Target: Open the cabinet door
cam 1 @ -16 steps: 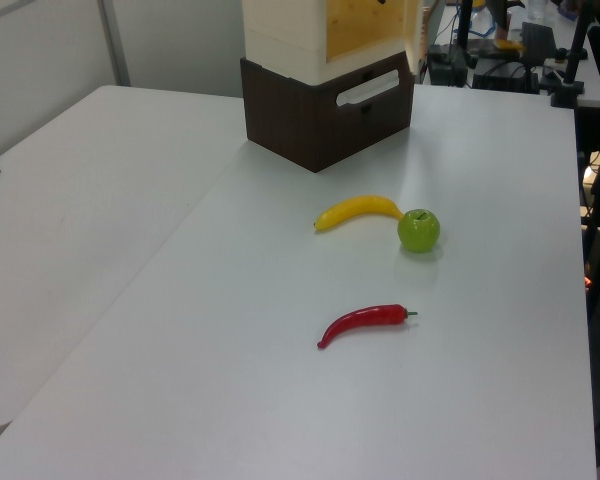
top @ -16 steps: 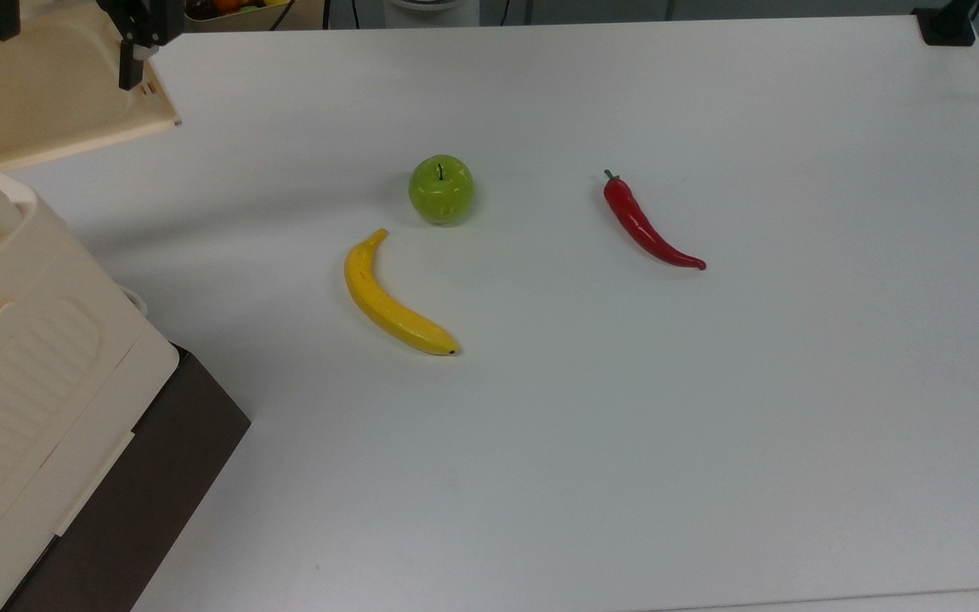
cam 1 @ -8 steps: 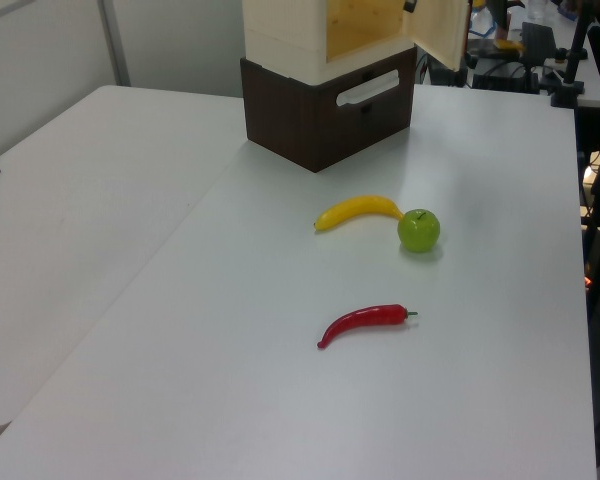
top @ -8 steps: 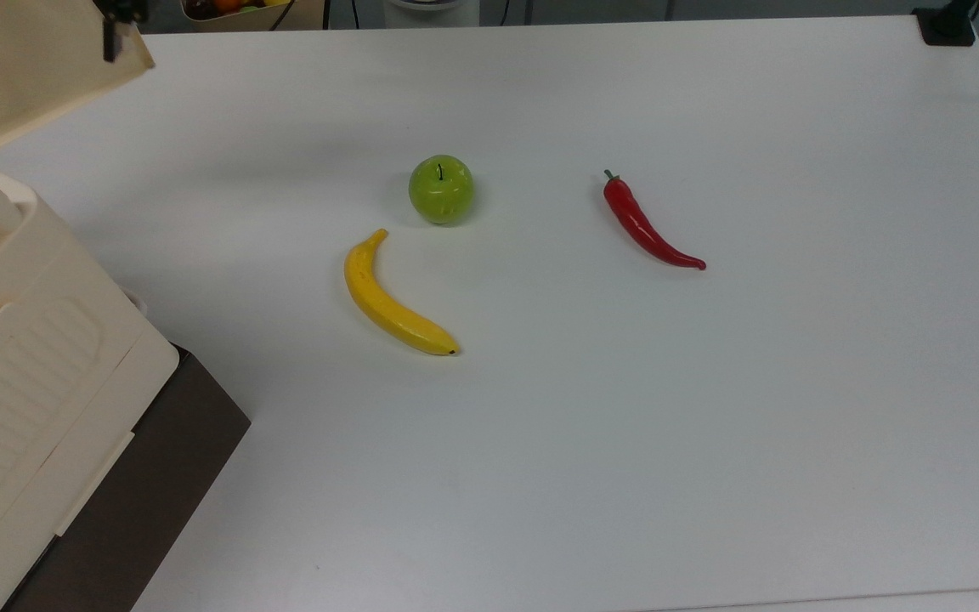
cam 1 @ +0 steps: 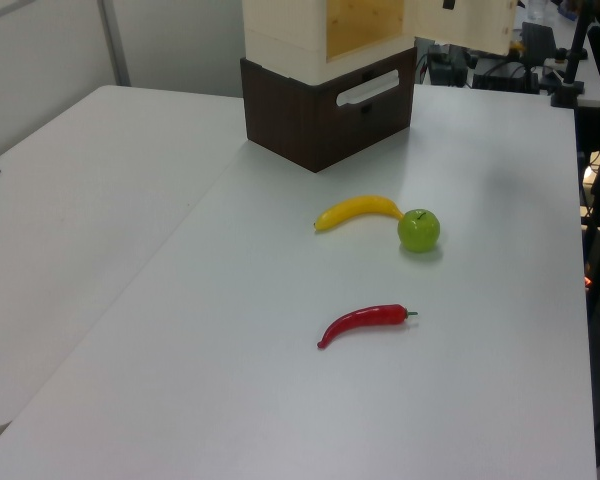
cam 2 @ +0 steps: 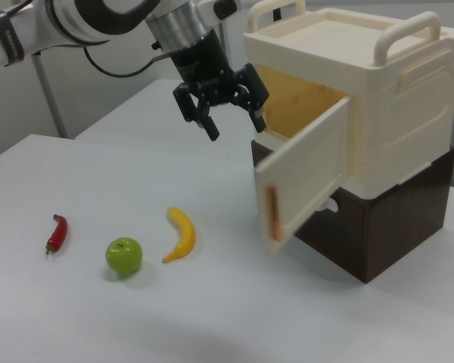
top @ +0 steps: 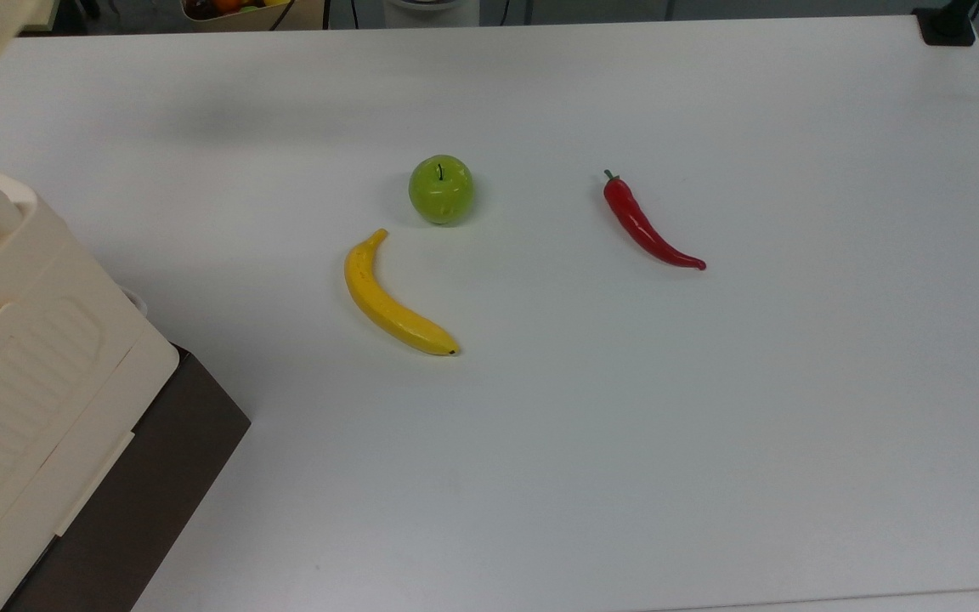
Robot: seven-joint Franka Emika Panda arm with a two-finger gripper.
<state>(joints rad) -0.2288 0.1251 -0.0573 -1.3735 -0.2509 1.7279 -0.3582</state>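
Got the door (cam 2: 303, 178) hanging well open off the front of the cabinet (cam 2: 393, 98), hinged on the right view's right side, free edge poking out over the counter (cam 2: 136, 318). Can see straight into the yellowish inside past it. Looks basically done for the task, maybe a bit more swing left in the hinge.

Reckon on light, stiff plastic, pretty slick, so not much force needed and easy to slip off. Best bet for a hold: the raised rim along the free edge, near the orange strip (cam 2: 272, 213). Could also just nudge the tan inner face from behind. Worth going gently, since yanking might drag the whole box off its dark brown base (cam 2: 378, 234).

Hand (cam 2: 234, 113) up in the air just beside the cabinet's front top corner, fingers spread, gripping nothing, clear of the door.

Cabinet parked by the counter's edge, at the top view's lower left. Out in the middle of the counter: banana (cam 2: 181, 233), green apple (cam 2: 124, 255), red chili (cam 2: 56, 233), all well apart from the door's sweep.

Plain white matte counter, no mess. Past the far edge in the left view, grey wall panels plus a jumble of stands and cables.
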